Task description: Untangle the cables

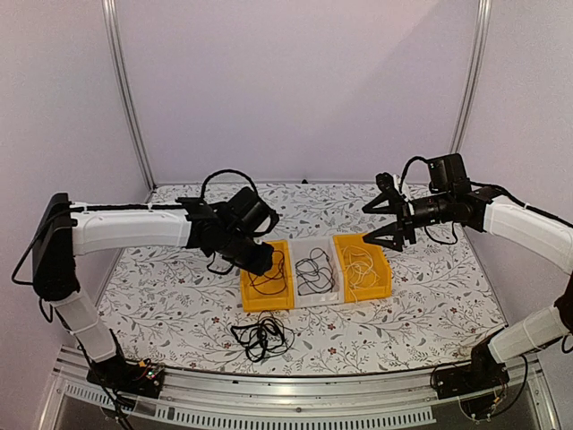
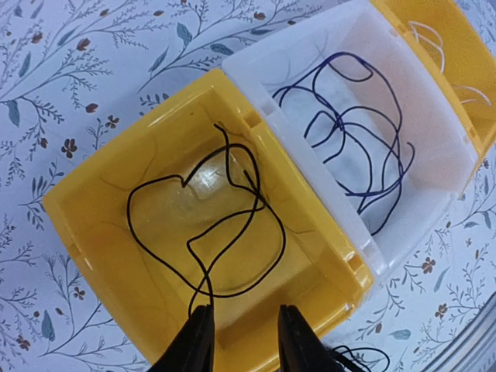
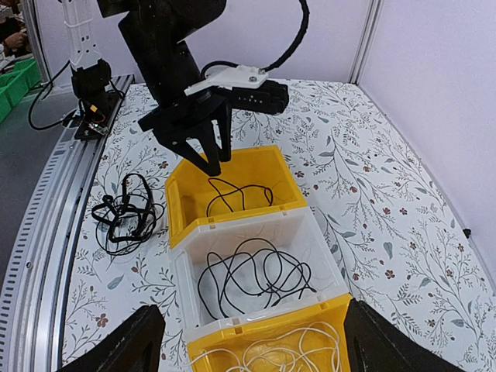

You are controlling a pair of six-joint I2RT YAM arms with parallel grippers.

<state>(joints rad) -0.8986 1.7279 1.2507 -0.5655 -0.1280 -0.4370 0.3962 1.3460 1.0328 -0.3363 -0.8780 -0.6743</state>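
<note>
A tangle of black cables (image 1: 261, 336) lies on the table in front of three bins; it also shows in the right wrist view (image 3: 124, 213). The left yellow bin (image 1: 253, 300) holds one thin black cable (image 2: 189, 241). The white bin (image 1: 328, 296) holds a dark cable (image 2: 349, 124). The right yellow bin (image 1: 383, 273) holds a white cable (image 3: 271, 353). My left gripper (image 1: 260, 260) hangs open over the left yellow bin (image 2: 93, 232), and the black cable's end runs beside its left finger (image 2: 194, 341). My right gripper (image 1: 369, 224) is wide open and empty above the right yellow bin.
The bins stand side by side at the table's middle. The flower-patterned table (image 1: 161, 296) ends at a metal rail (image 1: 295, 403) along the near edge. White walls and upright posts (image 1: 125, 90) close in the back and sides.
</note>
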